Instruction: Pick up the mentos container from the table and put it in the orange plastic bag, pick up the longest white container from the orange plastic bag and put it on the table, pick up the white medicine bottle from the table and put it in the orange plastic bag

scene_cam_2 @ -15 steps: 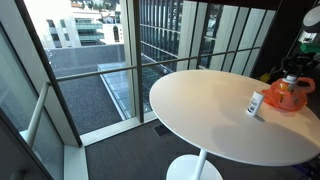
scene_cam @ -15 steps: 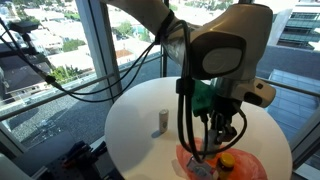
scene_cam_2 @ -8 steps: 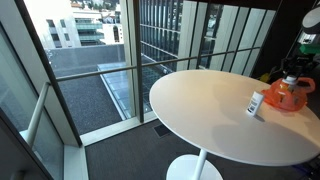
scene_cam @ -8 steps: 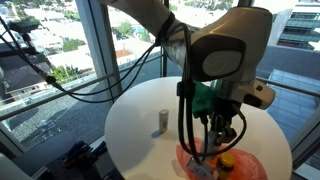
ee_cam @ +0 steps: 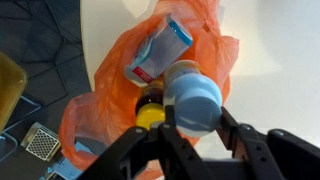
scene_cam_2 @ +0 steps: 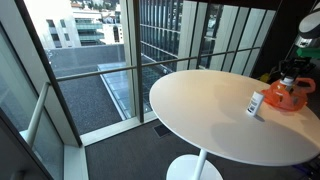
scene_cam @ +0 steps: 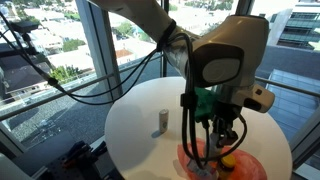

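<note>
One glossy orange plastic bag (ee_cam: pixel 112 85); one squat blue-lidded mentos container (ee_cam: pixel 195 97) above it, clamped in the half-open gripper (ee_cam: pixel 196 125); one white medicine bottle (scene_cam: pixel 161 122) apart.

We see robot arm (scene_cam: pixel 225 60) filling foreground beside tall window (scene_cam: pixel 60 45), city rooftops beyond glass. Gripper (scene_cam: pixel 222 148) hangs low over orange bag (scene_cam: pixel 252 166) at near edge of round white table (scene_cam: pixel 135 128); what sits between fingers, we cannot make out. Yellow round item (scene_cam: pixel 228 158) shows in bag, just beside gripper. White bottle (scene_cam: pixel 162 122) stands upright, well apart from bag. Black cables (scene_cam: pixel 70 88) loop past window.
</note>
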Tool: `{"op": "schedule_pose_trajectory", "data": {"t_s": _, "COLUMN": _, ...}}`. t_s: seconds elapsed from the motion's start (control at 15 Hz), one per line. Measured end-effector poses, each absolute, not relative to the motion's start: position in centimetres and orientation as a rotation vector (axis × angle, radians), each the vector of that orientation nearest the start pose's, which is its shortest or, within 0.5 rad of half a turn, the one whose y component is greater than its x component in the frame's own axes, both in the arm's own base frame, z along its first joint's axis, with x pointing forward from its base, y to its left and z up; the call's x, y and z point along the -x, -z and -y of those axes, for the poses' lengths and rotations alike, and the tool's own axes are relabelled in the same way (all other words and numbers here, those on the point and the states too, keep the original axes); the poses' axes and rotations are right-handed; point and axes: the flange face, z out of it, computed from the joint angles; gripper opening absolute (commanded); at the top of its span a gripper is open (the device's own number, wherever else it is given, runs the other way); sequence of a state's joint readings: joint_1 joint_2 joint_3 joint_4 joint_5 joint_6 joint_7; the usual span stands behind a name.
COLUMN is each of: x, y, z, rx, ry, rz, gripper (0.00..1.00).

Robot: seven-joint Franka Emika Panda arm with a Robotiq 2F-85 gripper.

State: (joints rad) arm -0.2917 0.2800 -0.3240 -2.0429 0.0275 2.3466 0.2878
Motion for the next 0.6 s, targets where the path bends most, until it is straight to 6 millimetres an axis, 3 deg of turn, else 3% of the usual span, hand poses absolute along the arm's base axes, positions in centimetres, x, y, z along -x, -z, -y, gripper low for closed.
{"op": "schedule_pose_trajectory", "data": {"t_s": 0.6, "x": -49.2, "y": -30.2, "z": 33.9, "rx": 2.862, "ry": 0.067, "rz": -1.431, "gripper": 0.19}}
